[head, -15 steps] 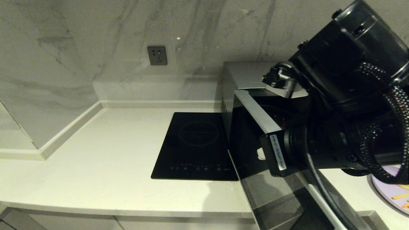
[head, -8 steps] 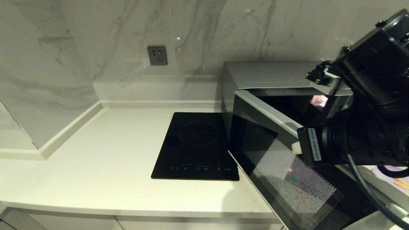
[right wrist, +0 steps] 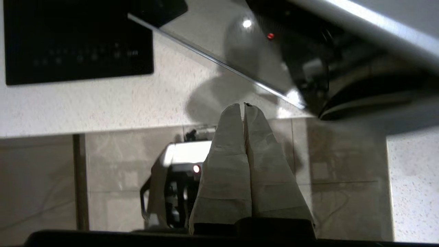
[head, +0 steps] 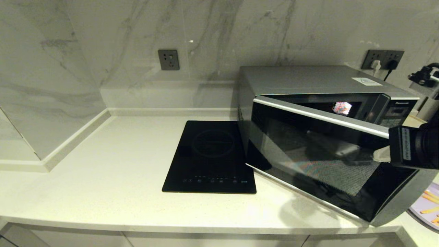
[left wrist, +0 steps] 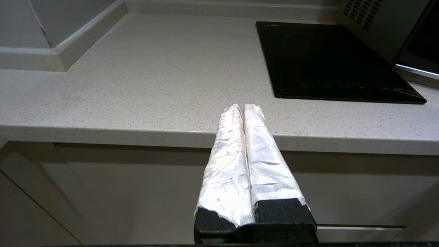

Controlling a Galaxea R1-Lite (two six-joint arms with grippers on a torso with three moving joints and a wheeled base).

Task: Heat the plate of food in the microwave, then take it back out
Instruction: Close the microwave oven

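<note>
The silver microwave (head: 308, 79) stands at the back right of the counter. Its dark glass door (head: 308, 154) hangs partly open, with a narrow gap along the top showing the dark inside. My right gripper (head: 381, 155) is shut, and its white-wrapped tips rest against the outer glass near the door's free right end. In the right wrist view, the shut right gripper (right wrist: 242, 106) sits in front of the glossy door (right wrist: 267, 55). The plate of food (head: 425, 206) lies on the counter right of the microwave, cut off by the frame. My left gripper (left wrist: 242, 107) is shut and empty, parked above the counter's front edge.
A flat black induction cooktop (head: 211, 157) is set in the pale counter (head: 113, 164) just left of the microwave. Grey wall sockets (head: 168, 59) sit on the marble backsplash; another socket pair with plugs (head: 383, 57) is behind the microwave. A marble corner wall (head: 51, 103) bounds the left.
The microwave door has swung from wide open to partly open. My right arm has moved right and back with it, uncovering the microwave's top and control panel.
</note>
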